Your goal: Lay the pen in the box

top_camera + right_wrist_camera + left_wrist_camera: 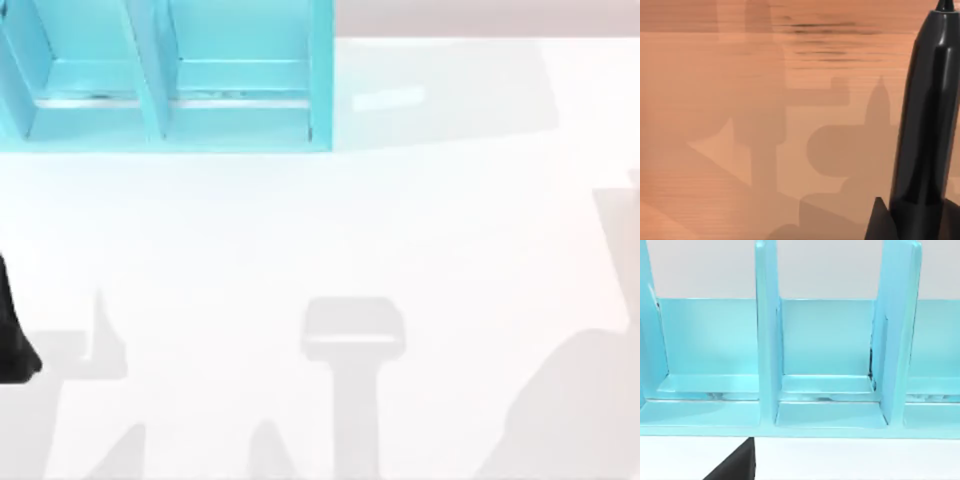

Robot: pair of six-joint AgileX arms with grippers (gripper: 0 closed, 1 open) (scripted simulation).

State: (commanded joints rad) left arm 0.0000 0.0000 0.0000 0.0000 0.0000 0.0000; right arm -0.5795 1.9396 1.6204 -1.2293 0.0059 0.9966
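Three turquoise box (767, 340) compartments show bare floors; right end effector (912, 222) clamps the pen (927, 110); left end effector's (737, 465) state unclear.

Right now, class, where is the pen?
The pen shows close up in the right wrist view, its tapered tip pointing away from the camera over a tan surface, with a dark gripper part at its lower end.

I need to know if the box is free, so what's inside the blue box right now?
The box compartments in view hold nothing: bare blue floors and dividers. Its far-left part runs out of frame, so that stays unchecked. The pen stands close before the right wrist camera, not in the box.
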